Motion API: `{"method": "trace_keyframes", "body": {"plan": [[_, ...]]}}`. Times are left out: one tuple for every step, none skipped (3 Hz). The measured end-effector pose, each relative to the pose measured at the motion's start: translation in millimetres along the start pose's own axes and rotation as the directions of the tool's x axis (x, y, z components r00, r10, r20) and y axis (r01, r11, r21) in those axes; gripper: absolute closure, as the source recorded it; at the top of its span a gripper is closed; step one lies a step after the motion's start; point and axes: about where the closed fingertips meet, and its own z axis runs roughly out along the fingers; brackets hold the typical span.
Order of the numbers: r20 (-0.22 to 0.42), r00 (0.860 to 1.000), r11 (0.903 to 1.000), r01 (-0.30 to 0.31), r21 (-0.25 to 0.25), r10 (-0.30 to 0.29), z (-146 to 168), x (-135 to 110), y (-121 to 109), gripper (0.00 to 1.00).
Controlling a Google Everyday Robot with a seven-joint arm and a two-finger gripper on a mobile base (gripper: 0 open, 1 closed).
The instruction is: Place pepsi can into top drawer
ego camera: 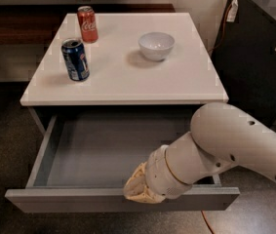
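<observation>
The pepsi can, dark blue with a silver top, stands upright on the left part of the white table top. Below the table the top drawer is pulled far out and its grey interior is bare. My gripper is at the drawer's front panel, right of its middle, at the end of my white arm, which comes in from the right. The wrist only partly covers the fingers. The gripper is far from the can.
A red Coca-Cola can stands at the table's back left. A white bowl sits right of centre. A black cabinet with a cable stands to the right. Dark floor surrounds the drawer front.
</observation>
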Motion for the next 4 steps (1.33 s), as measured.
{"method": "trace_keyframes", "body": {"plan": [[0.033,0.999,0.9989,-0.018,0.043,0.016,-17,5,-28,0.51],[0.063,0.997,0.9948,-0.04,0.094,0.034,-36,12,-65,0.27],[0.095,0.995,0.9882,-0.057,0.142,0.043,-53,11,-100,0.05],[0.113,0.992,0.9813,-0.07,0.179,0.05,-66,3,-131,0.0]]}}
